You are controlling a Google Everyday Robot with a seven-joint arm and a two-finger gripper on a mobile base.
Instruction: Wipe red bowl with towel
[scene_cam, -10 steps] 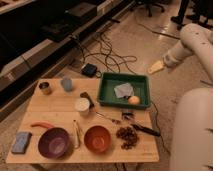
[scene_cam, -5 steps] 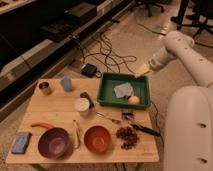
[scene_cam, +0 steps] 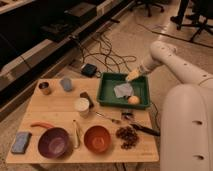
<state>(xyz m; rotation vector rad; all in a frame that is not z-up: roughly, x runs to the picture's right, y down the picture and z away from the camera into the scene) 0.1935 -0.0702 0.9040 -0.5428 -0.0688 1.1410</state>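
The red bowl (scene_cam: pixel 97 138) stands near the wooden table's front edge, right of a purple bowl (scene_cam: pixel 54 142). The towel (scene_cam: pixel 123 90), a pale grey-blue cloth, lies inside the green tray (scene_cam: pixel 106 93) at the table's back right, beside an orange ball (scene_cam: pixel 133 100). My gripper (scene_cam: pixel 132 76) hangs at the end of the white arm over the tray's far rim, just above and behind the towel. It is open and holds nothing. The red bowl lies well to the front and left of the gripper.
On the table are a white cup (scene_cam: pixel 81 106), a blue sponge (scene_cam: pixel 20 142), a grey-blue cup (scene_cam: pixel 66 83), a small tin (scene_cam: pixel 44 88), a dark cluster (scene_cam: pixel 127 136) and a black-handled tool (scene_cam: pixel 145 131). Cables and a black box (scene_cam: pixel 90 70) lie on the floor behind.
The arm has swung left and down, bringing the gripper from right of the table to the tray's far rim. The things on the table have not moved.
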